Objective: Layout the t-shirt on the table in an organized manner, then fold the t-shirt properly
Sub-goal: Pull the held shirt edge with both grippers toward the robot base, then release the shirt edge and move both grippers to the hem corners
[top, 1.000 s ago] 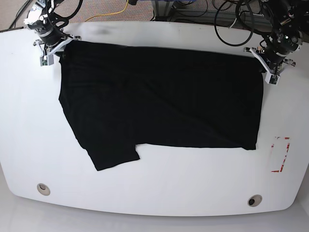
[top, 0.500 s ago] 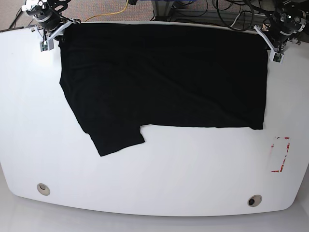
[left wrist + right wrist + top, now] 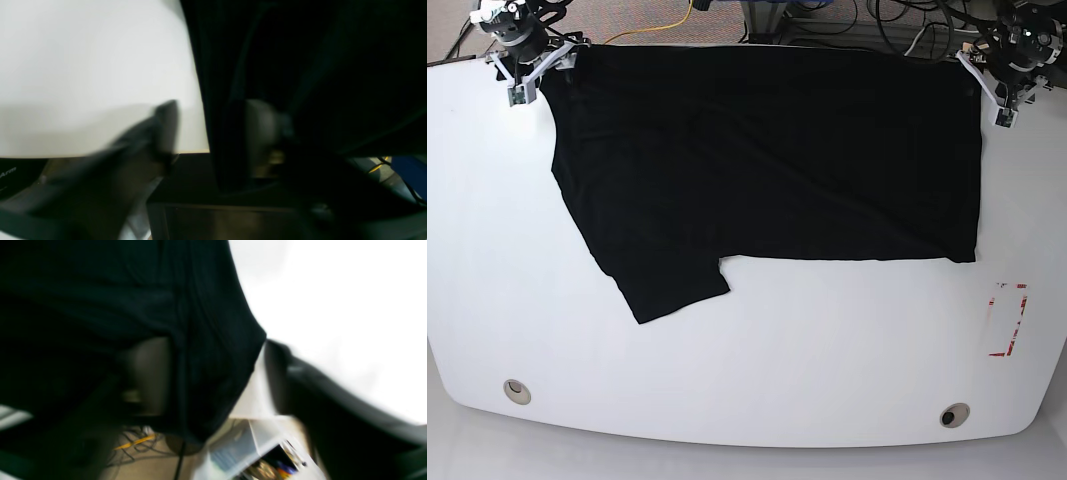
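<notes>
Table [image 3: 757, 370]: glossy white, curved edges, carrying the whole scene. Risk: its far edge is running directly under the shirt's top hem, so any further pull away from the camera could be dragging cloth off the table and leaving it hanging.

T-shirt [image 3: 767, 160]: all black, lying across the far half of the table, top edge stretched along the far rim between the two arms, one sleeve [image 3: 672, 290] projecting toward the near side. A diagonal crease is crossing the body from upper left to lower right. Risk: that crease and the skewed left side could be getting folded in if the layout is not being smoothed first; uneven tension between the corners would be twisting the panel further.

Right gripper [image 3: 527, 72]: at the far left corner of the base view. In its wrist view the jaws are standing apart with the shirt corner [image 3: 213, 373] draped between them; whether the cloth is being pinched cannot be told. Risk: the corner could be slipping out.

Left gripper [image 3: 997, 85]: at the far right corner; jaws apart in its wrist view, cloth hanging beside one finger [image 3: 263, 133]. Same slipping risk.

Change against the earlier base frames: the shirt is lying farther toward the far rim and flatter, its lower hem straighter, both grippers sitting nearer the table's back edge.
</notes>
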Controlling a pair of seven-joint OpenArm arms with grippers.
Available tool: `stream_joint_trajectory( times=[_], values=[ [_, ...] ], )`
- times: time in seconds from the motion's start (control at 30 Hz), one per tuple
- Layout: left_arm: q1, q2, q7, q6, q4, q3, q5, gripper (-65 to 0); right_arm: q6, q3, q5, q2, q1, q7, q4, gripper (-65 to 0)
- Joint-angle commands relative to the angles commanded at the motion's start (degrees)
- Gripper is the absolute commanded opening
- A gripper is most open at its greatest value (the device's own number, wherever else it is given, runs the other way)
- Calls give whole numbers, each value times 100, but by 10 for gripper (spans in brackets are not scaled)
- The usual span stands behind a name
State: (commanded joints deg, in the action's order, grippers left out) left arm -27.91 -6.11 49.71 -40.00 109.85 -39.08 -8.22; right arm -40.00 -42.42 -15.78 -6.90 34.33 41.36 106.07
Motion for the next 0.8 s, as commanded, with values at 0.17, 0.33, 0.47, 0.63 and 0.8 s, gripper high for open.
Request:
stream_joint_trajectory(
  times=[0.17,0.33,0.47,0.63,0.8],
  values=[
    [211,-132,211,0,299,-35,-9,-278,0,-255,0,97,44,9,615,-65],
    [501,-202,273,0,457,-202,-149,-278,0,-387,0,202,-18,9,985,-60],
    [1152,-536,712,0,431,-343,-413,-278,0,-387,44,26,-466,26,932,-60],
    [2040,-607,1037,0,404,-352,-396,-278,0,-378,44,-202,-1187,352,738,-63],
    [2778,-598,1037,0,149,-35,-132,-278,0,-369,44,-325,-2198,862,431,-63]
  ],
)
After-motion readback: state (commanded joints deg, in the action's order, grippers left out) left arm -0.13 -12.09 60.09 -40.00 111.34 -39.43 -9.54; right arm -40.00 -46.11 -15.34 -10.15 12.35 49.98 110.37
